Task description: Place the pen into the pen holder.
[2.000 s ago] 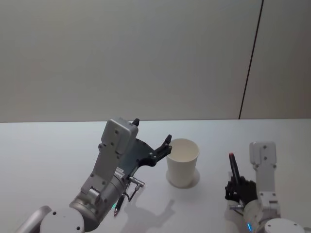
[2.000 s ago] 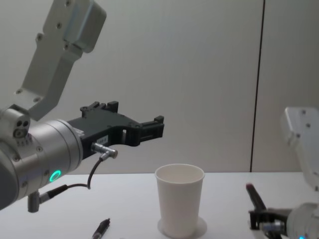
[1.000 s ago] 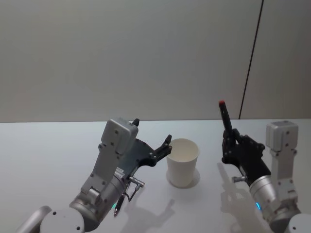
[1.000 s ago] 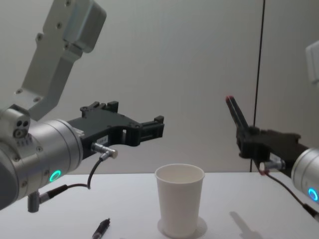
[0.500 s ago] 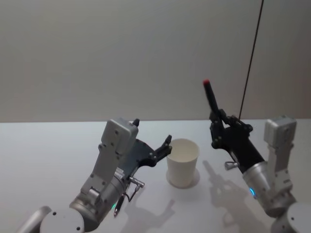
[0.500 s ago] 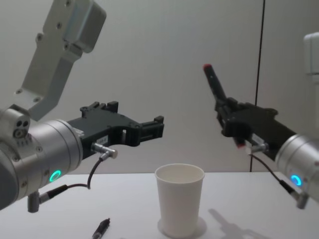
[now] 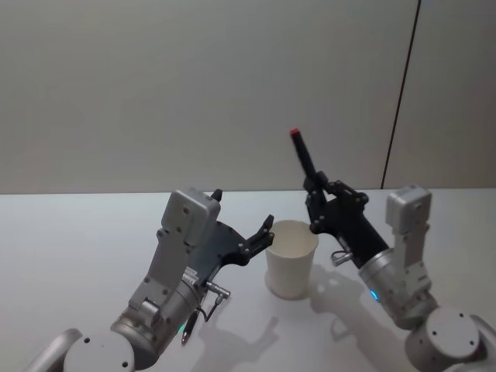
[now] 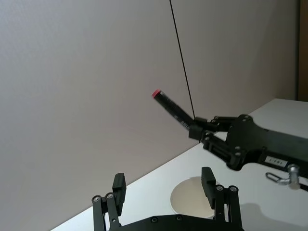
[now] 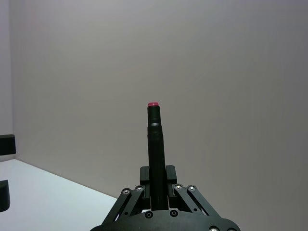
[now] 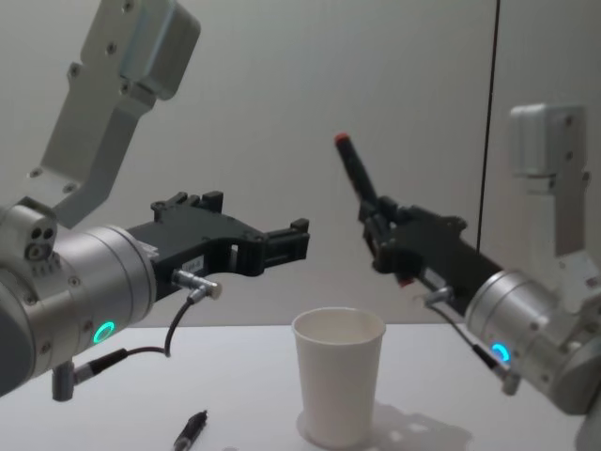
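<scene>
Lab-like test room: bare white table [image 7: 77, 232], plain grey wall [image 7: 194, 93]

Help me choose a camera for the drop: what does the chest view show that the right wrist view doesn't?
Chest view adds the paper cup on the table, lower than the held pen, a second pen lying left of the cup, and the whole left end effector raised above the table. Right wrist view adds both fingers clamped on opposite sides of the pen. Shared: the table, the red-tipped pen, and the right end effector shut on it.
</scene>
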